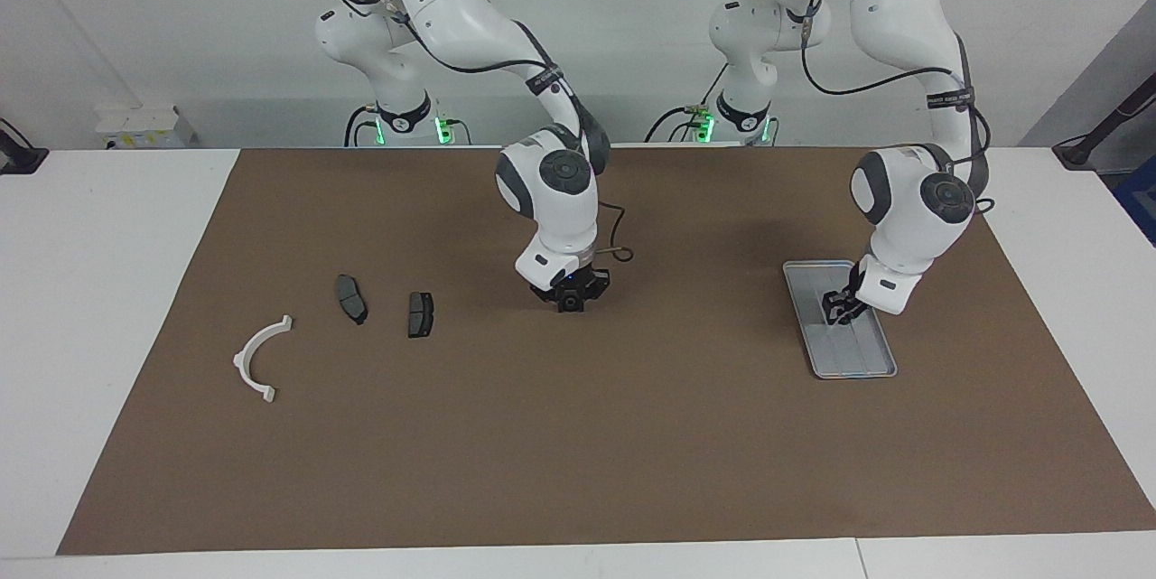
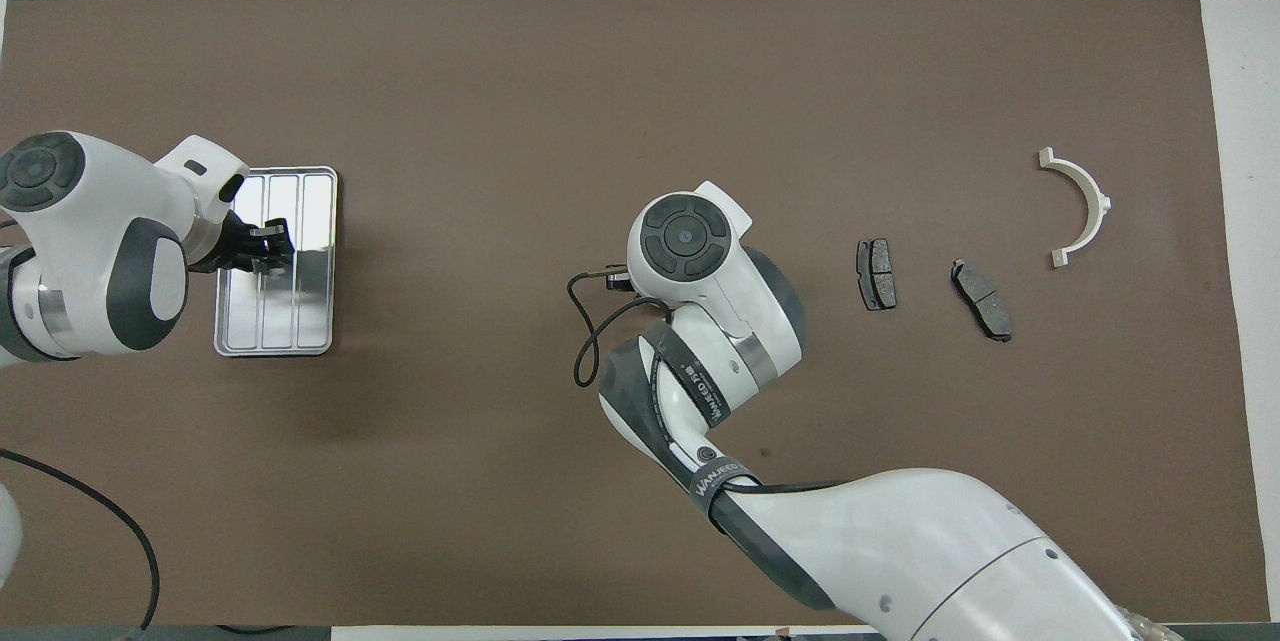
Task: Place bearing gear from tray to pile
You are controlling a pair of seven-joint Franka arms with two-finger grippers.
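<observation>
The right gripper (image 1: 570,300) had apparently closed on the bearing gear (image 1: 570,303); the left gripper's (image 1: 836,309) finger state over the tray (image 1: 865,368) was unclear

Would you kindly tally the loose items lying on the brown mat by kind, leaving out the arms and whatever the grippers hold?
Metal tray: 1
Dark grey brake pads: 2
White semicircular bracket: 1
Total: 4
</observation>
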